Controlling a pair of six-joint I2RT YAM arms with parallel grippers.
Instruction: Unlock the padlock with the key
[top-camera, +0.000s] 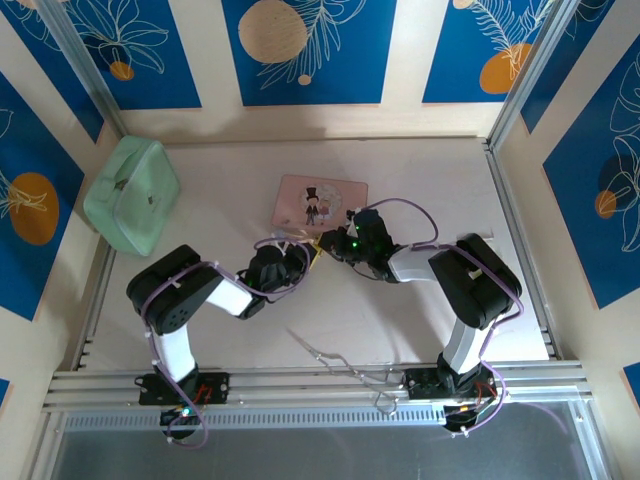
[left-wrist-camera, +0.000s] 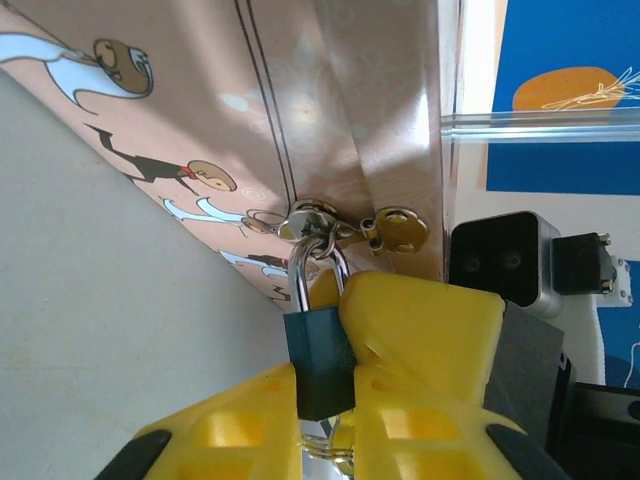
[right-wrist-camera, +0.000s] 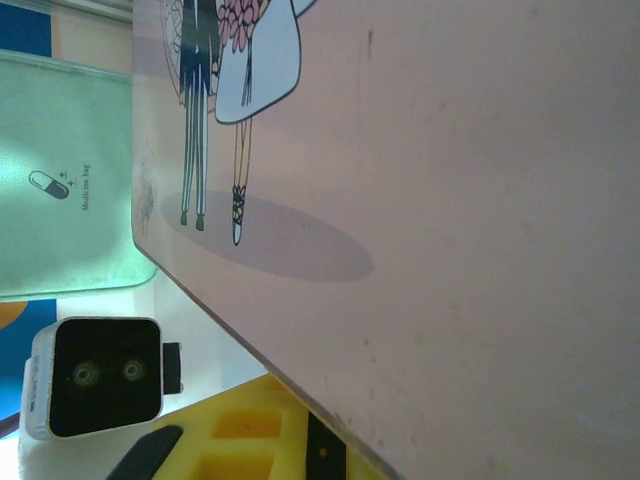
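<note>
Holding the padlock (left-wrist-camera: 322, 365) by its blue body, the left end effector (left-wrist-camera: 325, 405) is clamped narrow. The shackle passes through the clasp of the pink box (left-wrist-camera: 380, 100) directly ahead. The right end effector (top-camera: 328, 247) sits just beside it; it is narrow. The step in hand is judged to be steadying the padlock. The next move calls for fine alignment of the key with the keyway.

table (top-camera: 250, 335) | on it: pink box (top-camera: 320, 198), green bag (top-camera: 133, 193), wire tool (top-camera: 325, 355)

A pale table (top-camera: 240, 335) is lying under soft, even light. Behind the table, the back wall (top-camera: 210, 50) is showing 3 blue panels (top-camera: 310, 70) with white leaves and orange discs. Side walls (top-camera: 30, 150) are flanking the table with similar panels. Aluminium rails (top-camera: 320, 385) are running along the table's near edge.
</note>
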